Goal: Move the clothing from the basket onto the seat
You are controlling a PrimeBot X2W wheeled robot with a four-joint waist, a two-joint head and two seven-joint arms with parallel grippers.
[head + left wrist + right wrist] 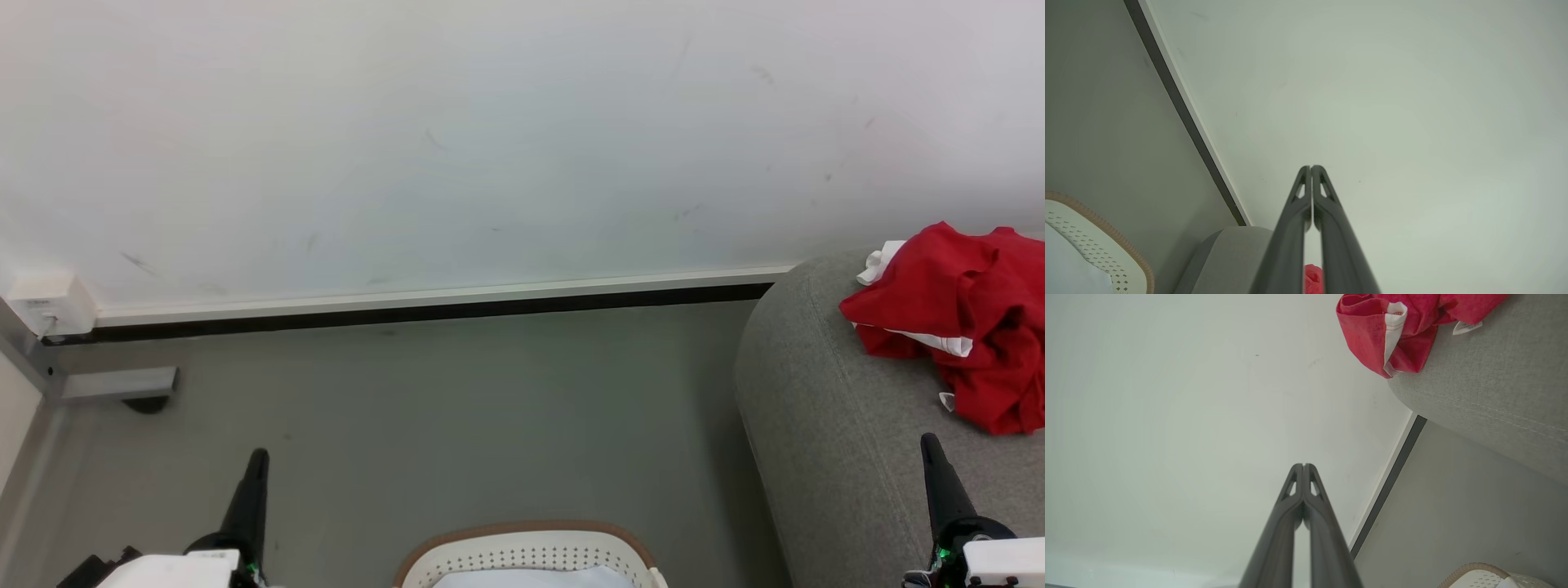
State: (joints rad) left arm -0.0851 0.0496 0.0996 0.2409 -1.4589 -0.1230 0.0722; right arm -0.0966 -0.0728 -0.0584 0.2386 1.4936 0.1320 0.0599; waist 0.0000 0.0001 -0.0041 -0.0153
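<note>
The red clothing [967, 322] with white trim lies crumpled on the grey seat [824, 416] at the right, near the wall; it also shows in the right wrist view [1404, 326] on the seat [1490, 384]. The white perforated basket [531, 555] with its tan rim sits at the bottom centre, holding a pale cloth [531, 578]. My left gripper [258, 457] is at the lower left, shut and empty [1310, 167]. My right gripper [931, 445] stands at the lower right over the seat's front, shut with nothing in it [1303, 465].
A white wall [490, 139] with a dark baseboard [424, 310] runs across the back. Grey floor [457, 425] lies between the basket and the wall. A white socket box [49, 304] and a metal frame foot [122, 384] stand at the far left.
</note>
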